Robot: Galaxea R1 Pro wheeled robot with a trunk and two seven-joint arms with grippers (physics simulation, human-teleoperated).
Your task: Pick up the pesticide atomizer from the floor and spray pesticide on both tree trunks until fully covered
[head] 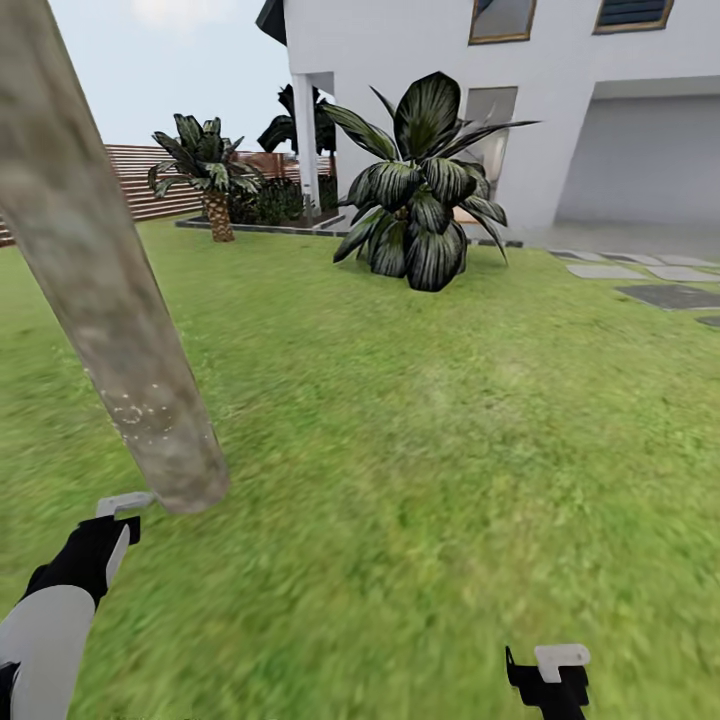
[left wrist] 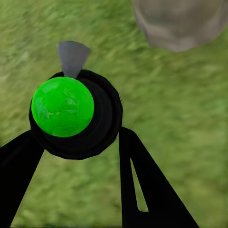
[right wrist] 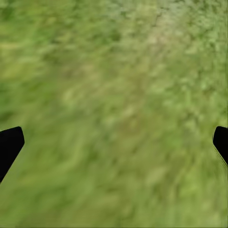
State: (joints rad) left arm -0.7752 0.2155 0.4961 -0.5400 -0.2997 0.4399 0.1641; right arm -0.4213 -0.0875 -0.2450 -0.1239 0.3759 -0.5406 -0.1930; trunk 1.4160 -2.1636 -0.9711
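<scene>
A thick, pale grey-brown mottled tree trunk [head: 110,300] leans across the left of the head view, its base planted in the wide green lawn [head: 430,450]; fine white pesticide specks [head: 140,405] dot the bark low on it. Beyond the grass stand one large dark broad-leaved plant [head: 425,190], one smaller palm with a scaly brown stem [head: 210,180], a brown horizontal-slat wooden fence [head: 150,180], a white two-storey house [head: 500,90], and several flat grey stepping slabs [head: 660,280] at the right. Nothing lies on the grass between the robot and the trunk.

The left end effector [head: 110,530] sits just beside the trunk's foot. In the left wrist view its two black fingers [left wrist: 142,185] are clamped on the small pesticide atomizer [left wrist: 71,114], seen end-on as a bright green dome inside a black ring with a grey nozzle tip pointing away, the trunk base [left wrist: 180,21] near ahead of it.

The right end effector [head: 550,675] hangs low over bare grass, well apart from the trunk; the right wrist view shows its two black fingertips [right wrist: 9,145] spread wide at either edge with only turf between them.
</scene>
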